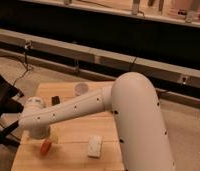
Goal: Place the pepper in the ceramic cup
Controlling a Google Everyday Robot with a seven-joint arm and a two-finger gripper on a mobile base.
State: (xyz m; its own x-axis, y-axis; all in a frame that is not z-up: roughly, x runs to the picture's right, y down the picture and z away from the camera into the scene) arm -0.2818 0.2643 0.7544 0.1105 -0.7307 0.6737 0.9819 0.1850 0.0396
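Note:
The pepper (45,147), small and orange-red, lies on the wooden table (73,135) near its front left. My gripper (43,136) hangs at the end of the white arm (93,107), just behind and above the pepper. The ceramic cup (81,89), pale grey and round, stands at the table's far edge, well behind and to the right of the gripper. The arm crosses the table between the cup and the pepper.
A white block (95,146) lies on the table to the right of the pepper. A small black object (55,100) sits near the far left of the table. A small yellowish fingertip shows on the gripper. Rails and counters run along the back.

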